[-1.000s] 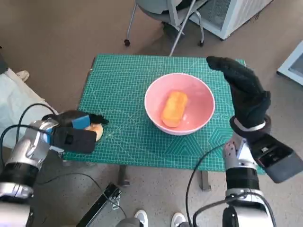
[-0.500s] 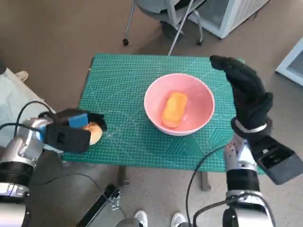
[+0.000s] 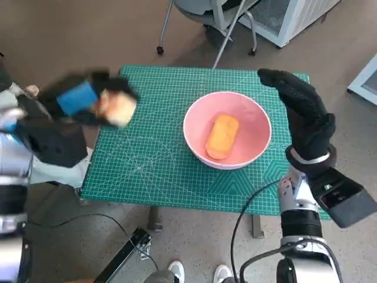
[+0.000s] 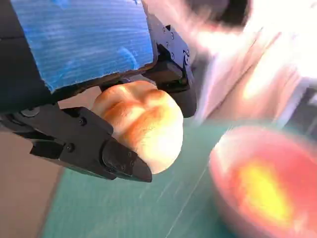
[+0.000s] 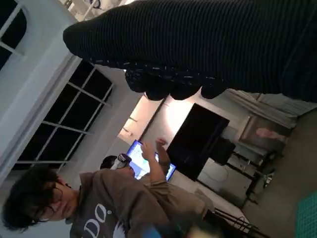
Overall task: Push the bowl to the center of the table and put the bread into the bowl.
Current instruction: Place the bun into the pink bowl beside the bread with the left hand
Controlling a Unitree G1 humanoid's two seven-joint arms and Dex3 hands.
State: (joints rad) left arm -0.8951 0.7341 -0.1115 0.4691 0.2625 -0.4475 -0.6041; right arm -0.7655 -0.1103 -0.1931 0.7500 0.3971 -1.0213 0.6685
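**Bread roll lifted, bowl near mid-bench, drop still to do**

Left hand (image 3: pixel 88 100) raised above the far left part of the bench (image 3: pixel 153 177), blurred in the head view. Fingers (image 4: pixel 114 158) clamped on the bread roll (image 4: pixel 141 124), pale and golden, gripped from both sides as the left wrist view shows plainly. Roll (image 3: pixel 118 108) clear of the green mat, well apart from the bowl.

Pink bowl (image 3: pixel 259 147) standing a little right of the bench's middle, upright, already holding one orange bread piece (image 3: pixel 222 137) lying lengthwise inside. Judged from that: pushing step looks done or nearly so, one piece already in.

Right hand (image 3: pixel 303 115) held upright well above the level of the bowl's rim, gloved fingers apart, extended and holding nothing; no contact with the rim.

Left to do, by judgement: carry the roll across to the bowl and release it above the free space beside the orange piece.

A person (image 5: pixel 99 208) visible in the right wrist view.
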